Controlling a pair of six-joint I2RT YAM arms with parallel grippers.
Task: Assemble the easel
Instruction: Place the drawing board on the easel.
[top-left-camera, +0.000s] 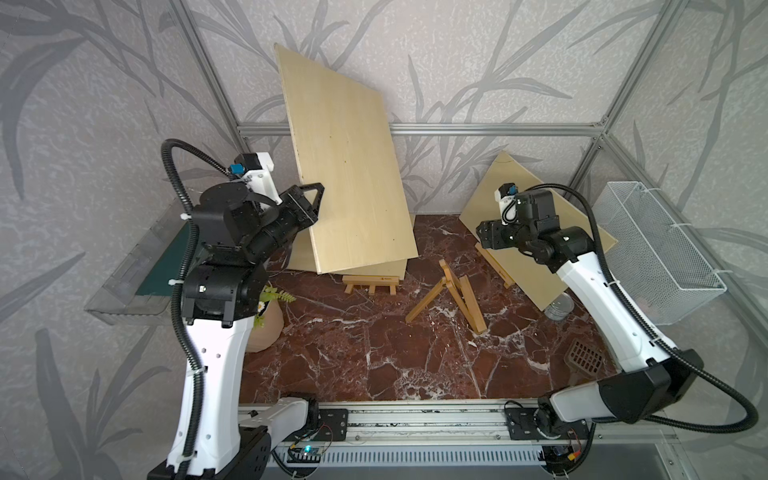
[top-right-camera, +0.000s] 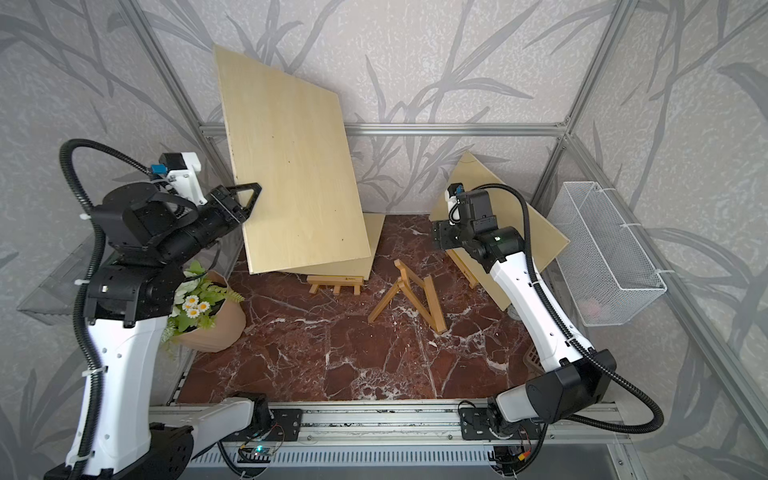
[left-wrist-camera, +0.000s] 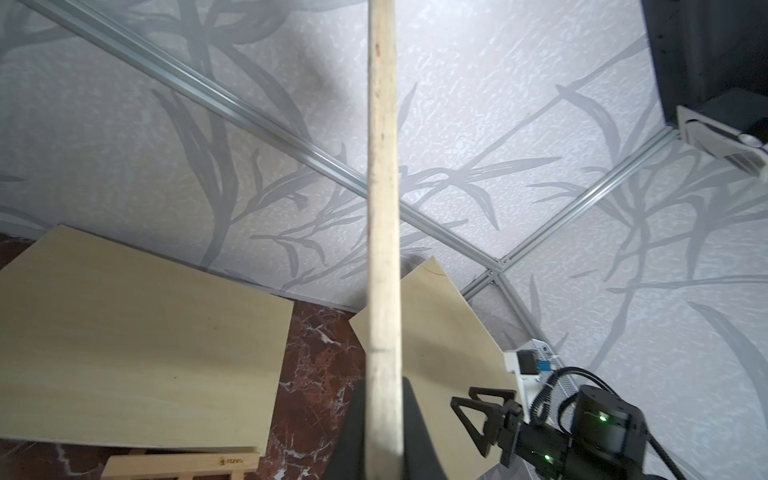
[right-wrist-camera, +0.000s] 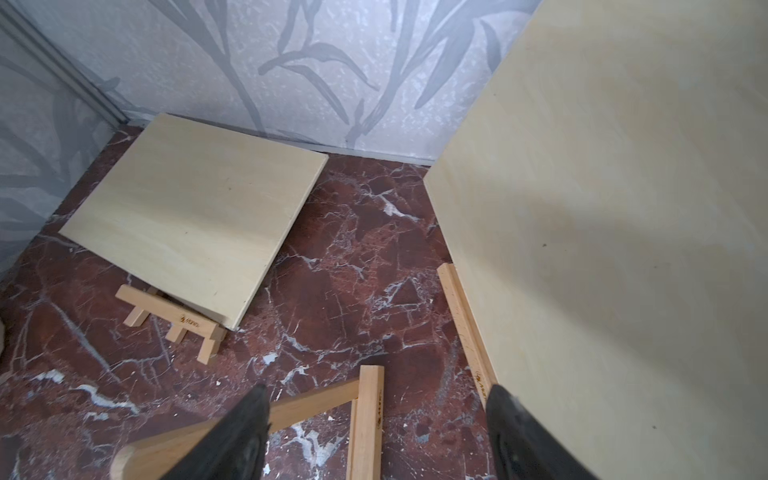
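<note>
Both top views: tilted board (top-left-camera: 345, 166) aloft left of centre, clamped by left gripper (top-left-camera: 314, 196); easel (top-left-camera: 446, 297) lying tipped, centre. Left wrist view: thin edge hold, liable to pivot and drop. Right wrist view: right gripper (right-wrist-camera: 378, 409) spread apart near easel, liable to nudge it.

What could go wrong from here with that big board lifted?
The left gripper pinches the large plywood board only at one edge, so it may pivot or slip. Its lower edge is close over the flat board and could knock it off its easel. The open right gripper, near the leaning board, might bump it.
</note>
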